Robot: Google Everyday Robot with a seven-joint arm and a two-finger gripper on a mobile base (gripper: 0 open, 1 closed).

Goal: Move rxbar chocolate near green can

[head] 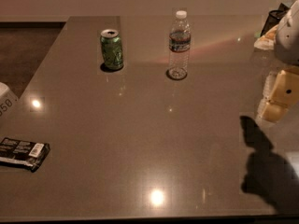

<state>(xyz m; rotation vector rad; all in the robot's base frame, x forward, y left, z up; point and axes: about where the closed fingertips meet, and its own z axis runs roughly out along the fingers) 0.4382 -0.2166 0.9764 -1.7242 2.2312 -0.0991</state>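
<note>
While the bar (23,153) lies flat at the near left edge of the counter (140,139), you see the can (111,49) upright at the back, well apart from it, with a bottle (179,43) to its right. Your claw (278,97) hangs at the right edge; it is spread.

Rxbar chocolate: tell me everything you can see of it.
The rxbar chocolate is a flat, rectangular black wrapper with white lettering and a white label patch. It lies flat on the table, reaching the picture's left edge, far from the green can. Only the table touches it; the hand is at the far right.
</note>
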